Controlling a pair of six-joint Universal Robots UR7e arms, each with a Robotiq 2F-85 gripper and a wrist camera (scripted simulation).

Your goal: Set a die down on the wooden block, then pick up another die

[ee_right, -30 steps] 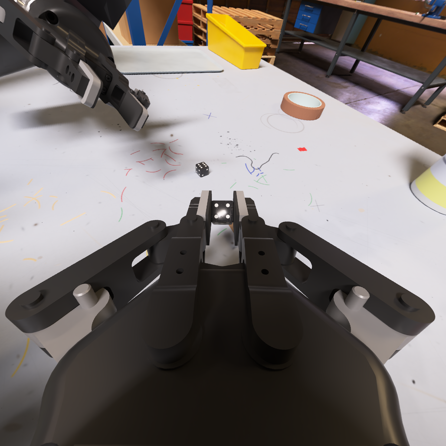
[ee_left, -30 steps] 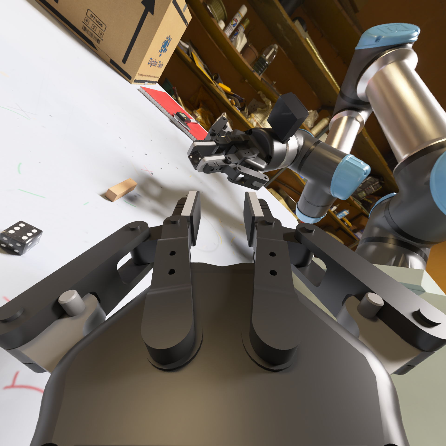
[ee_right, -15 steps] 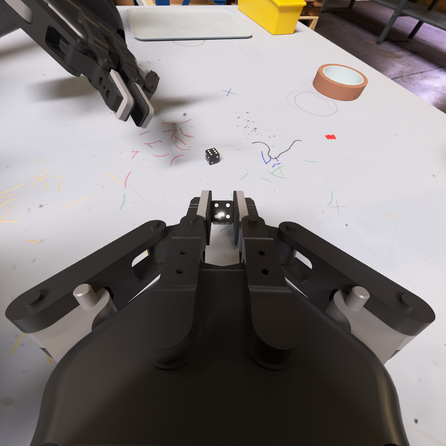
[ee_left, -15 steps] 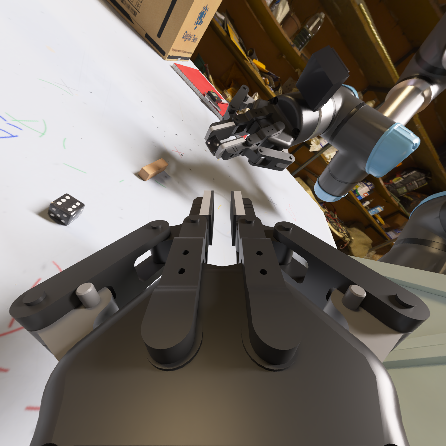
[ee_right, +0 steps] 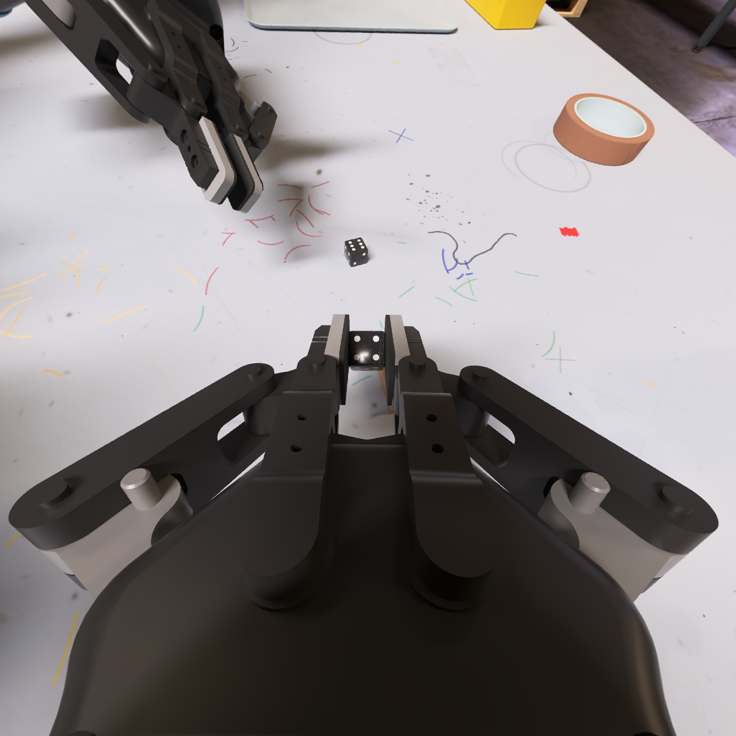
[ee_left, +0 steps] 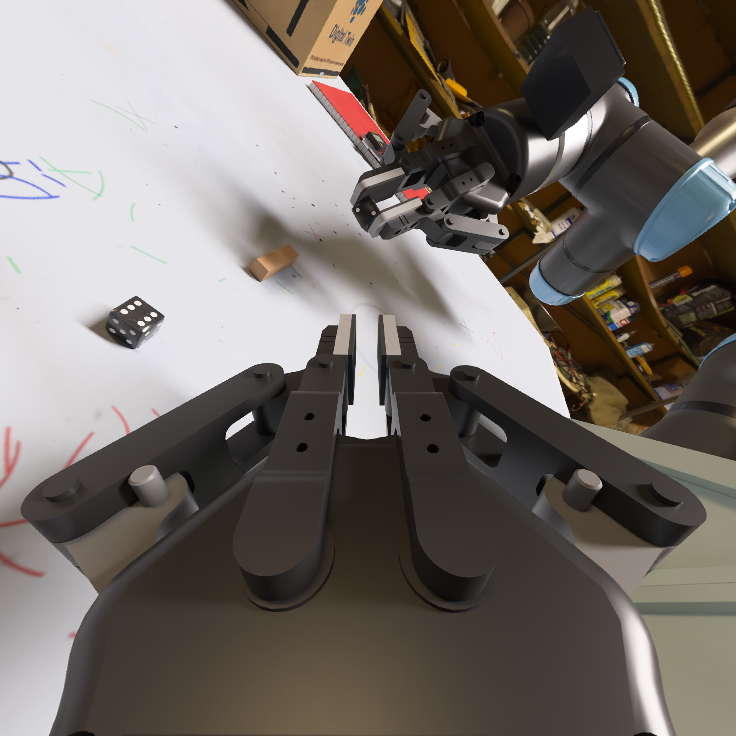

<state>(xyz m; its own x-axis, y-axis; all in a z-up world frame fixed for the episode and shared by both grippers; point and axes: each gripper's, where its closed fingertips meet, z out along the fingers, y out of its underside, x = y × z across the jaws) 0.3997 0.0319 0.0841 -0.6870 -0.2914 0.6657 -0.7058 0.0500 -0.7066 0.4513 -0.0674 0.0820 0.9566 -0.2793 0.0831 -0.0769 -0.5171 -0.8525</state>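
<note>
My right gripper (ee_right: 366, 330) is shut on a black die (ee_right: 366, 348) and holds it above the table. A sliver of the wooden block (ee_right: 384, 388) shows just below it, between the fingers. In the left wrist view the block (ee_left: 274, 263) lies flat on the table, with the right gripper (ee_left: 382, 207) hovering to its upper right. A second black die (ee_left: 134, 322) lies on the table to the left; it also shows in the right wrist view (ee_right: 355, 251). My left gripper (ee_left: 366, 334) is empty, its fingers drawn together to a narrow gap; it also shows in the right wrist view (ee_right: 233, 195), above the table.
A cardboard box (ee_left: 318, 32) and a red notebook (ee_left: 346, 111) lie at the table's far edge, with shelves beyond. A brown tape roll (ee_right: 603, 129), a yellow bin (ee_right: 506, 12) and a pale tray (ee_right: 350, 16) sit on the scribbled white table (ee_right: 517, 398).
My left gripper's fingers have closed from wide apart to a narrow gap, and it has moved nearer the loose die and the right gripper. The right gripper has advanced with its die held.
</note>
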